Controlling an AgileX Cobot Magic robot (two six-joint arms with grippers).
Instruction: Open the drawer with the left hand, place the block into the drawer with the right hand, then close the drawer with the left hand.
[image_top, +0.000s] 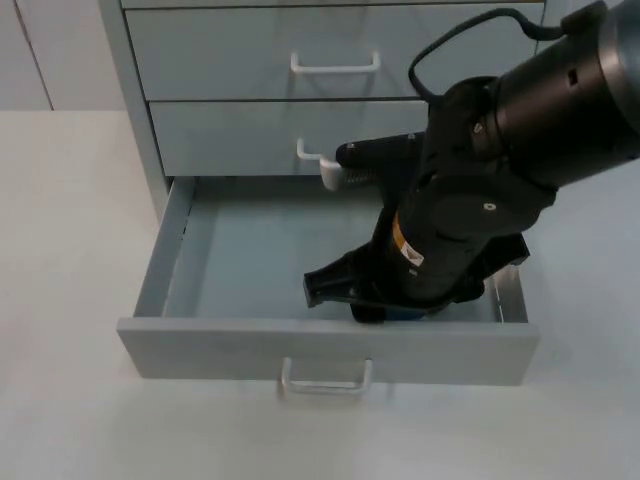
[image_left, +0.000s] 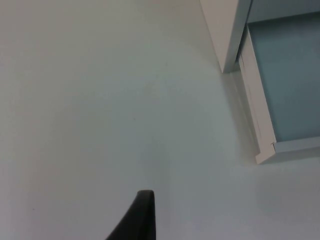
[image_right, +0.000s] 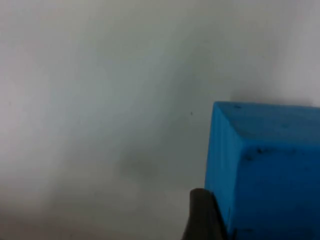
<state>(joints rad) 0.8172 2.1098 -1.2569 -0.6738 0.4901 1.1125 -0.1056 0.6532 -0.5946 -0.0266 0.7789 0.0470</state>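
Observation:
The bottom drawer (image_top: 200, 345) of the grey cabinet (image_top: 135, 90) is pulled out, its pale floor (image_top: 260, 260) bare on the left. My right gripper (image_top: 375, 300) reaches down into the drawer's right half, near the front panel. It is shut on the blue block (image_right: 265, 170); one black fingertip (image_right: 200, 215) presses the block's side, just above the drawer floor (image_right: 100, 100). A sliver of the blue block (image_top: 408, 314) peeks out under the arm in the top view. My left gripper (image_left: 142, 220) waits over the white table, left of the drawer's side wall (image_left: 257, 125).
Two shut drawers with white handles (image_top: 335, 68) sit above the open one. The open drawer's handle (image_top: 326, 382) points toward the table's front. White table (image_top: 70, 250) stretches left of the cabinet and in front of the drawer.

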